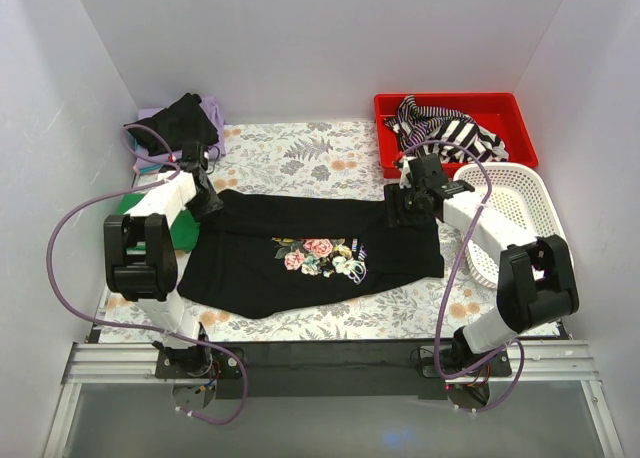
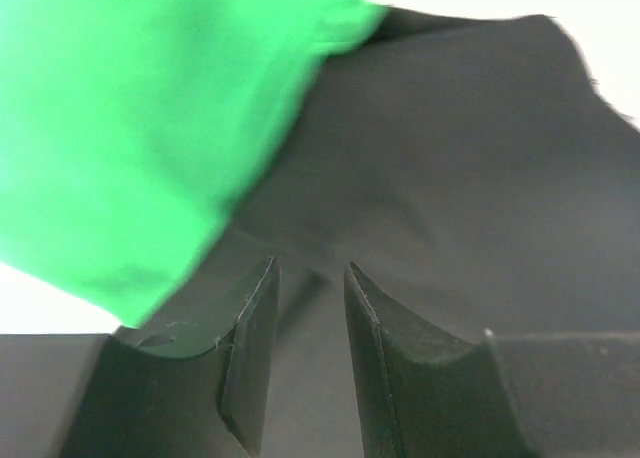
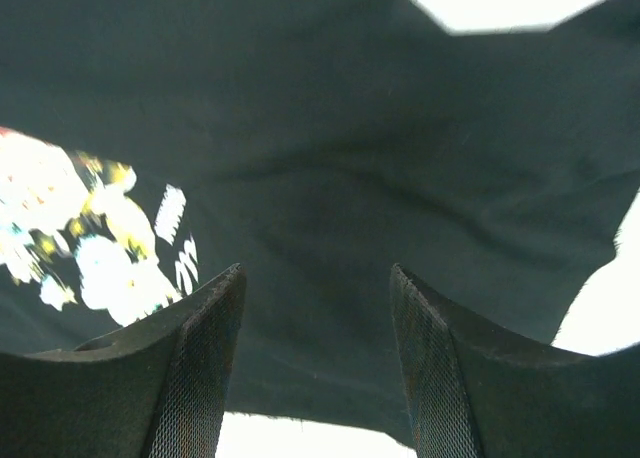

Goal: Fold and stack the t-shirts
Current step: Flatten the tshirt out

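Observation:
A black t-shirt [image 1: 255, 263] with a colourful floral chest print [image 1: 320, 257] lies spread across the middle of the table. My left gripper [image 1: 209, 202] is at its far left corner, jaws a narrow gap apart just above the black cloth [image 2: 450, 178], with nothing between them; in the left wrist view the gripper [image 2: 311, 270] is beside a green shirt [image 2: 140, 128]. My right gripper [image 1: 398, 211] is at the shirt's far right corner, open over the black cloth [image 3: 350, 128], and its wrist view shows the gripper [image 3: 318, 272] to the right of the print [image 3: 90, 238].
The green shirt [image 1: 186, 230] lies under my left arm. A black shirt on a lilac one [image 1: 182, 123] sits at the back left. A red bin [image 1: 500, 113] holds a striped shirt [image 1: 445, 130]. A white mesh basket [image 1: 515, 203] stands on the right.

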{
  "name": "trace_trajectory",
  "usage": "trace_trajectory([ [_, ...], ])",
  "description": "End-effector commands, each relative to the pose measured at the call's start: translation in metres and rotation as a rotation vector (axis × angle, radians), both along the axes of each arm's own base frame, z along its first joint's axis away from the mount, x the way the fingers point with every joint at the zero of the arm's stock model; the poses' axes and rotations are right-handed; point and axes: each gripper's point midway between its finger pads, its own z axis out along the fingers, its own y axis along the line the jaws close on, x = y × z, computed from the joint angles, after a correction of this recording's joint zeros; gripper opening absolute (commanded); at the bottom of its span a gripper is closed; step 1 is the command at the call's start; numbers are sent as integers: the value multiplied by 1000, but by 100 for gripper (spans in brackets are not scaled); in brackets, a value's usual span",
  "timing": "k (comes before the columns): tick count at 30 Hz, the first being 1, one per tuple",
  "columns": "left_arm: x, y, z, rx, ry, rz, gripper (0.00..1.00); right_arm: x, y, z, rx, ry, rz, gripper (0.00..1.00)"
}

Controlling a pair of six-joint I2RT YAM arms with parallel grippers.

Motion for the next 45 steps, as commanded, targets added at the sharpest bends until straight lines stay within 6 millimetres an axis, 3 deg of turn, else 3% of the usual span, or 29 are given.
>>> trace_trajectory([
  [1, 29, -44, 59, -176, -203, -116, 31, -19, 6, -8, 28, 38, 55, 65],
  [4, 29, -76, 54, -291, -209, -198, 31, -24, 14, -20, 52, 58, 87, 65],
  [5, 32, -95, 56, -383, -233, -252, 31, -24, 17, -21, 60, 58, 97, 65],
  [9, 35, -115, 32, -483, -186, -275, 31, -8, 23, -26, 61, 41, 84, 64],
  [13, 44, -106, 8, -408, -120, -241, 30, 0, 25, -42, 49, 93, 51, 64],
  [14, 43, -103, -6, -396, -77, -229, 30, -2, 25, -53, 47, 124, 50, 63],
  [17, 40, -83, -27, -287, -8, -184, 30, -8, 23, -72, 35, 176, 20, 63],
  [21, 24, -52, -50, -126, 92, -123, 30, -21, 1, -88, -40, 206, -87, 63],
  [22, 19, -44, -52, -85, 114, -113, 30, -31, -8, -96, -69, 223, -111, 64],
  [26, 0, -46, -56, -97, 157, -121, 29, -46, -44, -88, -173, 171, -223, 67],
  [27, -14, -48, -62, -105, 183, -128, 29, -52, -57, -89, -220, 170, -253, 67],
  [30, -29, -54, -54, -132, 174, -145, 29, -65, -79, -81, -282, 155, -304, 68],
  [33, -60, -66, -47, -187, 199, -170, 28, -73, -93, -71, -316, 148, -333, 69],
  [34, -76, -68, -49, -192, 227, -175, 28, -75, -95, -69, -321, 143, -341, 69],
  [39, -109, -88, -21, -283, 175, -163, 29, -93, -105, -57, -322, 138, -373, 70],
  [43, -96, -82, -17, -236, 129, -158, 29, -78, -84, -43, -212, 91, -341, 70],
  [45, -76, -77, -13, -193, 101, -168, 29, -67, -74, -36, -170, 66, -316, 70],
])
